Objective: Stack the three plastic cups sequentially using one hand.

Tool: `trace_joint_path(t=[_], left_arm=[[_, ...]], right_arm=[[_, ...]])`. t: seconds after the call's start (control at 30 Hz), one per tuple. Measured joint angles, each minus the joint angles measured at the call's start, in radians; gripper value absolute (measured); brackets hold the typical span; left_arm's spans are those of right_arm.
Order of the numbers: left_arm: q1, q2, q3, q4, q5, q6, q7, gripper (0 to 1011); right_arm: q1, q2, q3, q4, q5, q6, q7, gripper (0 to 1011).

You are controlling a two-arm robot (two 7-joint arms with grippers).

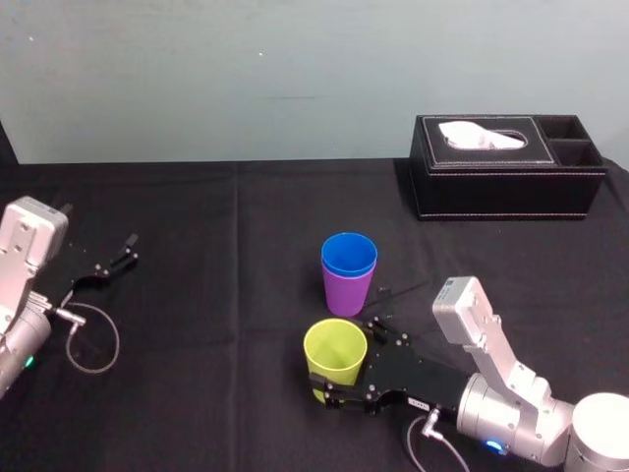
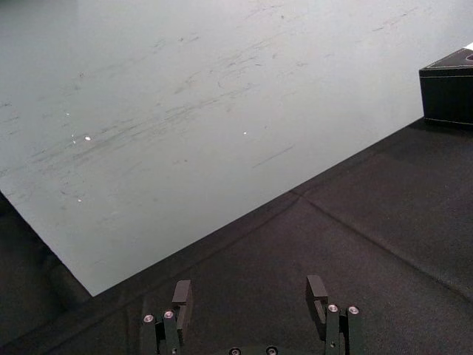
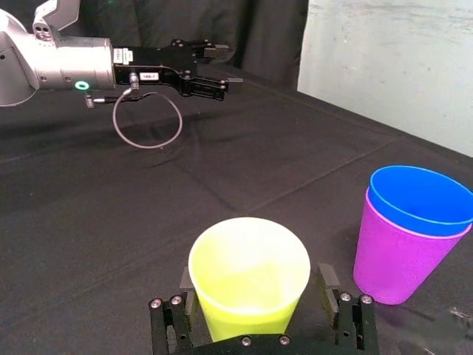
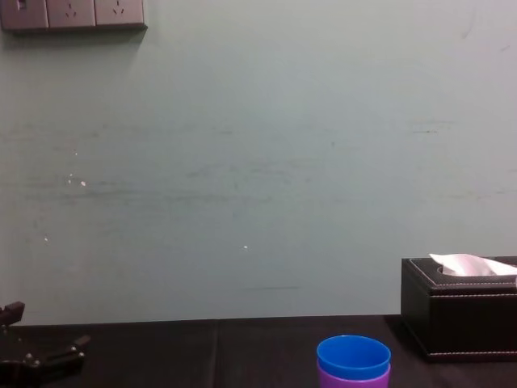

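The yellow-green cup [image 1: 334,354] stands upright on the black table, between the fingers of my right gripper [image 1: 349,361]. The right wrist view shows that cup [image 3: 247,281] inside the right gripper [image 3: 255,288], whose jaws are open with a small gap to the cup's wall. Just behind it the blue cup [image 1: 349,254] sits nested in the purple cup [image 1: 348,290], both upright; the chest view shows the blue rim [image 4: 353,356]. My left gripper [image 1: 113,264] rests at the far left, open and empty [image 2: 250,294].
A black tissue box [image 1: 506,167] stands at the back right near the wall. A grey cable loop [image 1: 93,339] lies beside the left arm. The table's black cloth [image 1: 216,295] is bare between the left arm and the cups.
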Motion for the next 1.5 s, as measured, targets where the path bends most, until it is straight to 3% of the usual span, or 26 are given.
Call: trace_joint_path(t=[0.2,0.53,1.5], left_arm=[[0.0,0.0,0.0,0.0,0.0,0.0,0.0,1010],[0.0,0.0,0.0,0.0,0.0,0.0,0.0,1010],[0.0,0.0,0.0,0.0,0.0,0.0,0.0,1010]], right_arm=[[-0.003,0.001,0.001,-0.002,0.0,0.0,0.0,990],[-0.005,0.003,0.003,-0.005,0.0,-0.001,-0.001,767],[-0.007,0.004,0.004,-0.007,0.001,-0.002,-0.002,738]])
